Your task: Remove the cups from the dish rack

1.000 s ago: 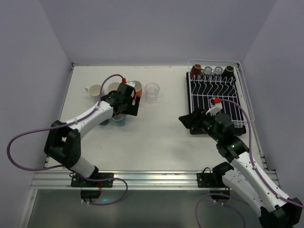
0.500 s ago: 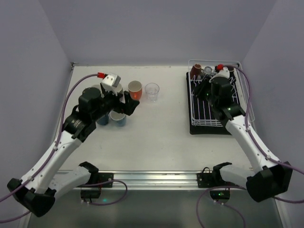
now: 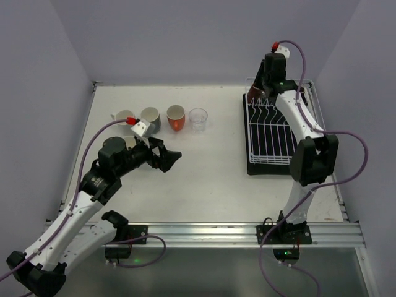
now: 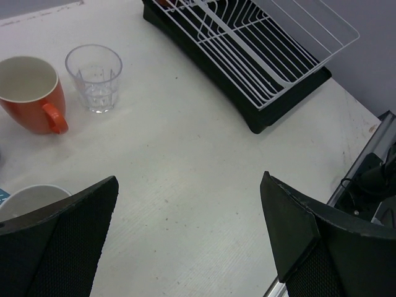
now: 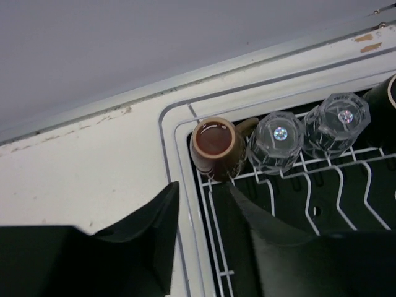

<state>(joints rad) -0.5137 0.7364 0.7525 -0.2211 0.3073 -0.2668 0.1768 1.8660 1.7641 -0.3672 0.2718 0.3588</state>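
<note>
overhead view only: both arms whole. the left gripper (image 3: 166, 158) hangs over the table (image 3: 210, 185) left of its middle, and the right gripper (image 3: 262, 88) reaches to the far left corner of the dish rack (image 3: 275, 133). a white mug (image 3: 123, 116), grey mug (image 3: 150, 117), orange mug (image 3: 176, 117) and clear glass (image 3: 198, 119) stand upright in a row on the table, well apart from the rack.
left wrist view only: a white-rimmed cup (image 4: 28, 197) just beside the left finger, partly cut off. the rack's near wires show close up, with the black drip tray (image 4: 247, 114) beneath them.
right wrist view only: along the rack's far row, all upside down, stand a brown mug (image 5: 213, 147), a clear tumbler (image 5: 276, 141), a second tumbler (image 5: 337, 122) touching it, and a dark cup (image 5: 388, 102) at the frame edge, likely another brown one.
left gripper: jaws spread wide, released, nothing between them.
right gripper: jaws parted and empty, tips above the rack rim just short of the brown mug.
surface: off-white tabletop, lightly scuffed.
room: pale lilac walls (image 3: 37, 93) on three sides.
edges: the rack sits near the table's right side and far edge. a metal rail (image 3: 198, 234) runs along the near edge.
open room: a broad stretch of tabletop lies between the cup row and the rack.
</note>
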